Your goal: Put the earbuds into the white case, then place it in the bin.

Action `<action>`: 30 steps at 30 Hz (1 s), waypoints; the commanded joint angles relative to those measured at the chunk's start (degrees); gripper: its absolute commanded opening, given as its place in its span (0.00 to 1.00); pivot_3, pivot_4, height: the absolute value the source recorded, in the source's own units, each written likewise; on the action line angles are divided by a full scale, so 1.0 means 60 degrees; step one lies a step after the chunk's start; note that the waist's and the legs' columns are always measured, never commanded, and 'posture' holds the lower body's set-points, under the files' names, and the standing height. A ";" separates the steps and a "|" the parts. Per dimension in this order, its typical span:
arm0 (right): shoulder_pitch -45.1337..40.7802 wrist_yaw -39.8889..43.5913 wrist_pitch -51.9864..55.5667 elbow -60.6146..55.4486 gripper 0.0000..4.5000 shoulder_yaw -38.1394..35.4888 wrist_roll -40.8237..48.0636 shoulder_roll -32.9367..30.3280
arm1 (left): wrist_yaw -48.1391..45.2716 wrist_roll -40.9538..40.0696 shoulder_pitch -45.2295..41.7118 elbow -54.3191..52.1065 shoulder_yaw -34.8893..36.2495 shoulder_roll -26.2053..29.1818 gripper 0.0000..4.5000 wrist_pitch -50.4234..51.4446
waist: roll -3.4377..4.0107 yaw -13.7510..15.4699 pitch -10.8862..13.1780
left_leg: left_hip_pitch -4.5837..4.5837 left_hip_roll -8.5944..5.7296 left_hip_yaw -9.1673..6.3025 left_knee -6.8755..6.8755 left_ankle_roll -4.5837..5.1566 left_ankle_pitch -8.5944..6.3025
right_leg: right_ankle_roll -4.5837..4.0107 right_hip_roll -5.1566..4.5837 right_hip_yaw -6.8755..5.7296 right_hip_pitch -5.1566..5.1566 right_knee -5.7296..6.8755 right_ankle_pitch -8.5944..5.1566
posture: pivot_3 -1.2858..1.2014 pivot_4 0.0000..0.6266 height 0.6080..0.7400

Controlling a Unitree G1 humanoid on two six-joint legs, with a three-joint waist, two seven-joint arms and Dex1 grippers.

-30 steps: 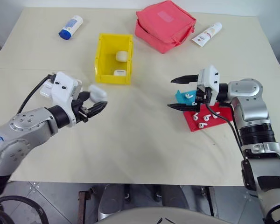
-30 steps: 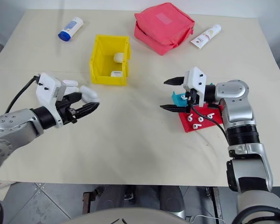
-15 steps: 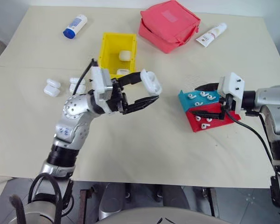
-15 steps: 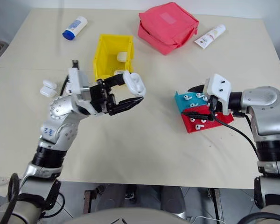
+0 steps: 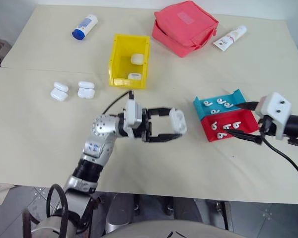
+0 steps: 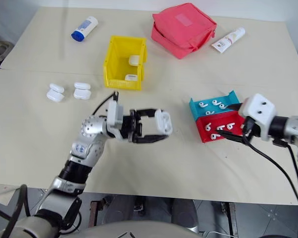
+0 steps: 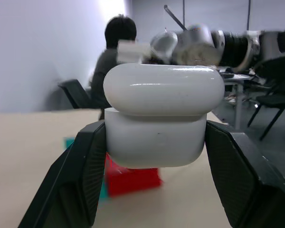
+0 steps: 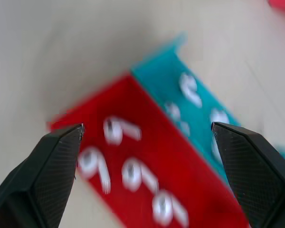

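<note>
My left gripper (image 5: 175,127) holds the white case (image 5: 178,121), open. My right gripper (image 5: 244,123) is wide over the earbuds (image 5: 222,125). Next I must put the earbuds in.

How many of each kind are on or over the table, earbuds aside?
Cases: 5
Trays: 2
Tubes: 2
Bin: 1
Pouch: 1
Total: 11
</note>
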 commanded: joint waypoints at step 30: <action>0.1707 -0.0247 0.1917 -0.1660 0.71 -0.1039 0.0242 -0.1508 | 0.1788 0.0277 0.1790 -0.2761 -0.0016 -0.0109 0.62 0.0769 | 0.0003 -0.0008 -0.0002 | 0.0024 -0.0014 -0.0032 0.0002 0.0008 0.0000 | 0.0000 -0.0035 -0.0021 0.0043 -0.0013 0.0000 | 0.52 0.24 1.00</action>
